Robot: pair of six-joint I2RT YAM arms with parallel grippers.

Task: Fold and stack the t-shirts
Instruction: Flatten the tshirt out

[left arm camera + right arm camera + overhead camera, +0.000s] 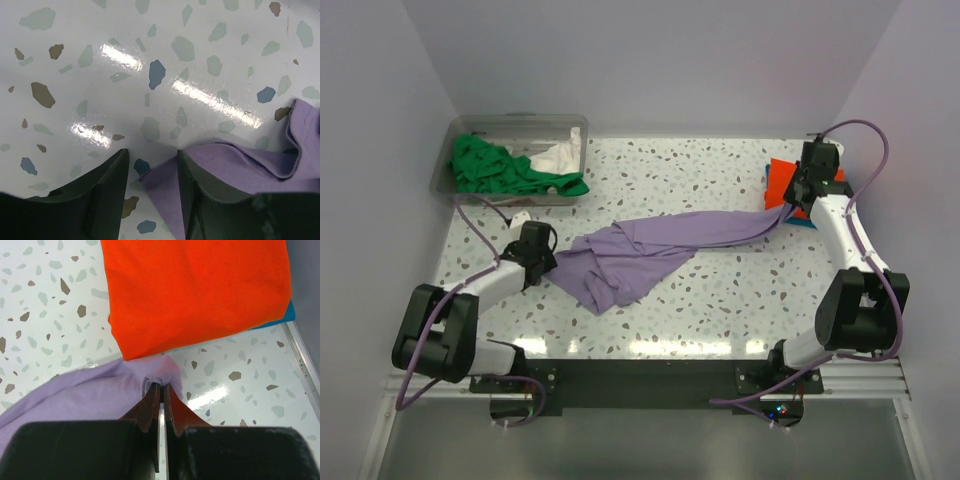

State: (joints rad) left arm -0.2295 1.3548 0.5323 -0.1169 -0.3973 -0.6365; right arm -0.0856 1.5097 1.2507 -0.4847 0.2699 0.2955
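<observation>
On the near left of the table (720,290), your left gripper (544,258) is low over the surface, at the left end of the lavender t-shirt (640,250). In the left wrist view its fingers (200,200) stand apart, and you can see bare table in the gap between them. A corner of the lavender cloth lies in this gap, against the right finger, and the rest of the cloth goes away to the right of that finger. The fingers do not press the cloth; the left one does not touch it.

The lavender t-shirt is spread across the middle of the table. Its wide, crumpled part is near the left gripper. From there it becomes a narrow, stretched band that runs to the right and a little farther away, up to your right gripper (161,387).

This gripper is on the far right side, and its two fingers are pressed together on a small fold at the right end of the lavender cloth. The cloth bunches just in front of the fingertips.

Just beyond this pinched fold lies a folded orange t-shirt (200,290), and the lavender cloth touches its near edge. Under the orange one, a blue t-shirt (289,315) shows only as a thin edge on the left and near sides.

At the far left corner stands a clear tub (455,150). A green t-shirt (495,168) fills its left part and hangs over the near right rim, and a white t-shirt (560,158) lies in its right part.
</observation>
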